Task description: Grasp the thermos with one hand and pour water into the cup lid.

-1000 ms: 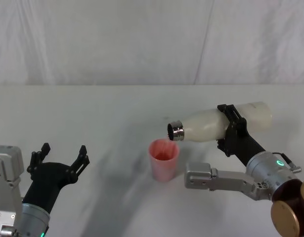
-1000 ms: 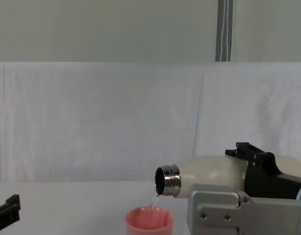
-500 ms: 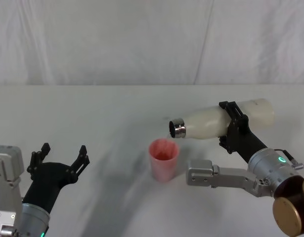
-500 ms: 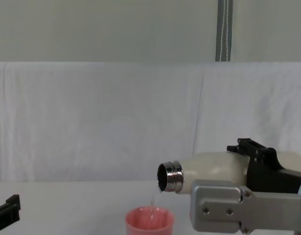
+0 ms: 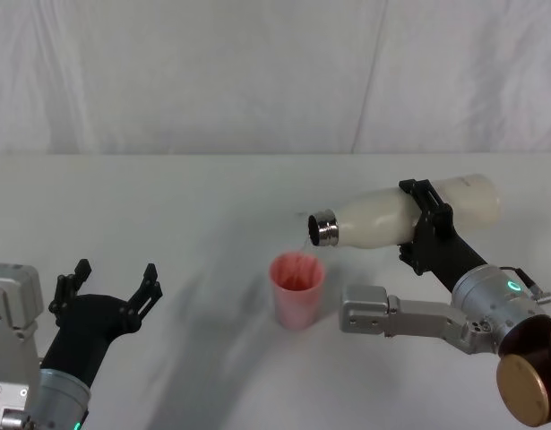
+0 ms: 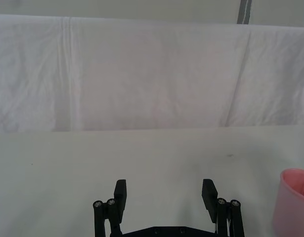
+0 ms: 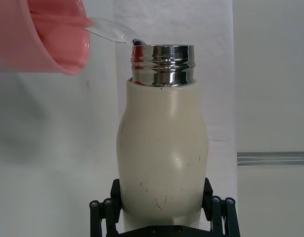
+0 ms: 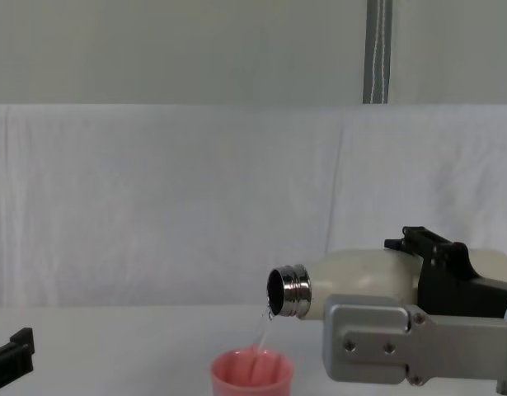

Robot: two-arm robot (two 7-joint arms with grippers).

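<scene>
I am pouring with my right gripper, whose black fingers are clamped around the lower body of the thermos, 1 on each side, so the bottle cannot slip while it is lying nearly level. I am holding it well back from the neck, which is leaving the steel mouth free and keeping my casing away from the water. The thermos is hanging in the air above the table, tipped so its open mouth is pointing toward my left and slightly down, just above and beside the rim of the cup lid. That tilt is letting a thin stream fall from the lip into the pink cup lid, which is standing upright on the table near its middle. The mouth is sitting a little to the right of the cup, so I judge the stream is arcing in rather than dropping straight, and a steeper tip could overshoot. My left gripper is idling low at the table's left side, its 2 fingers spread wide and gripping nothing, well apart from the cup.
</scene>
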